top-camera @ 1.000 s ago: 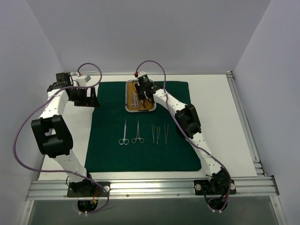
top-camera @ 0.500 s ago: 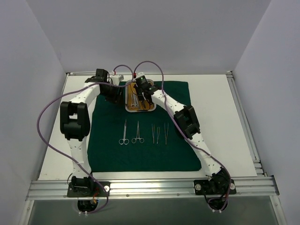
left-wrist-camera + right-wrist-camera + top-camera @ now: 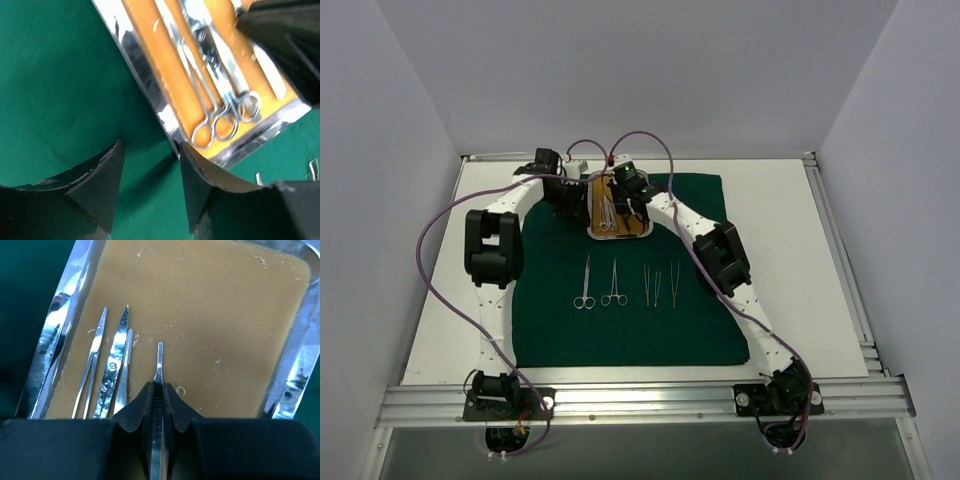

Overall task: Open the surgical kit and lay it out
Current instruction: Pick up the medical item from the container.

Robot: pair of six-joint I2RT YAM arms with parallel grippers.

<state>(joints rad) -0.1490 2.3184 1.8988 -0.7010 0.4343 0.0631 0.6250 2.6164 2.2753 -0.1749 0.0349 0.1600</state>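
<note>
Currently the right gripper (image 3: 157,390) pinches a thin instrument (image 3: 159,357) over the tray (image 3: 296,360); the left gripper (image 3: 150,149), spread, is at the tray's 9 o'clock.

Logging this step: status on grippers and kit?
Right gripper shut on slim tool in tray. Left gripper open, beside tray edge, over cloth. Five tools laid on cloth. Nothing blocking.

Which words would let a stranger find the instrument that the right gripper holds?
Start at the green cloth, then the steel tray at its far edge. Over the tray's tan floor, the right gripper pinches one thin silver instrument. It lies next to the other instruments, which cluster beside one wall.
</note>
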